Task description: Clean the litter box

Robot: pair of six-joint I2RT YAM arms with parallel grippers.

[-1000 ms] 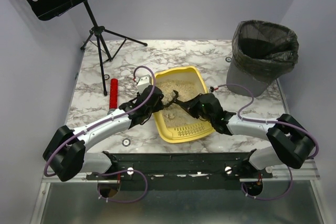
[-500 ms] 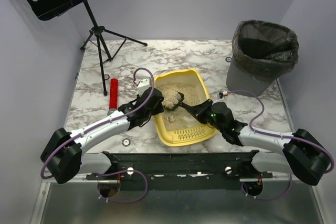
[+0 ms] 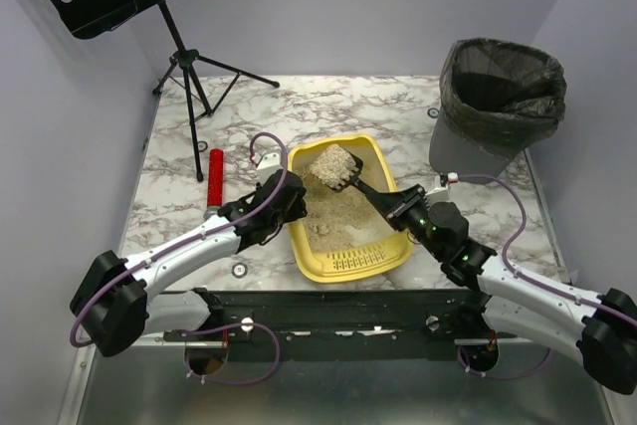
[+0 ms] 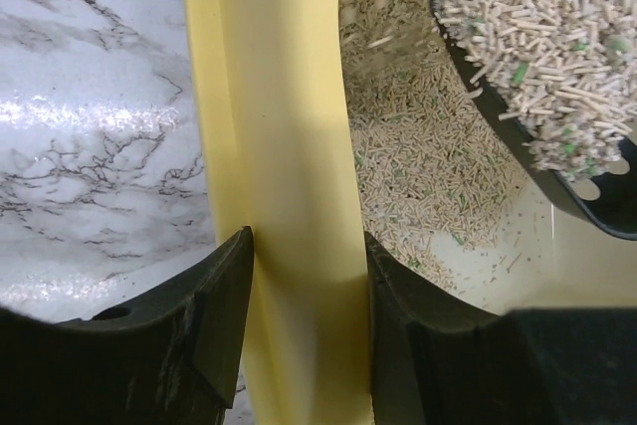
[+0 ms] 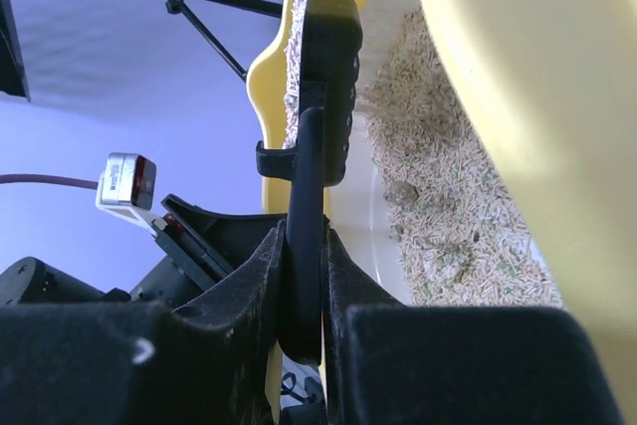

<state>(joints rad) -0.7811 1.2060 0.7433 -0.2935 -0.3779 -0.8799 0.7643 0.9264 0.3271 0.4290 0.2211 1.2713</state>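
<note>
Litter box (image 3: 350, 264) at mid-table (image 3: 398, 106), between the two arms, slotted end toward the bases. Gripped on its left wall by the left gripper (image 3: 287, 204). From the left wrist, one finger outside over the marble, the other inside over the litter (image 4: 418, 176), jaws narrow and tight on the yellow plastic. Likely held so to pin the box against sliding or tipping under the scoop's push.

Scoop (image 3: 333, 166) clamped by its handle in the right gripper (image 3: 403, 208), jaws nearly together on the thin black stem. Raised above the far end of the box, heaped with pellets, roughly level in the top view. Probably poised over the box to let loose grains fall back through the holes rather than onto the marble.

Bin (image 3: 498, 106) well apart at the far right, bag open. Seemingly the next stop for the load. Calls for a level carry to the right, clear of the box's rim, with the left grip unchanged. Risk of spill from the heaped pile on any tilt or jerk.

Small lump (image 5: 400, 191) visible in the litter from the right wrist. More passes probably needed.
</note>
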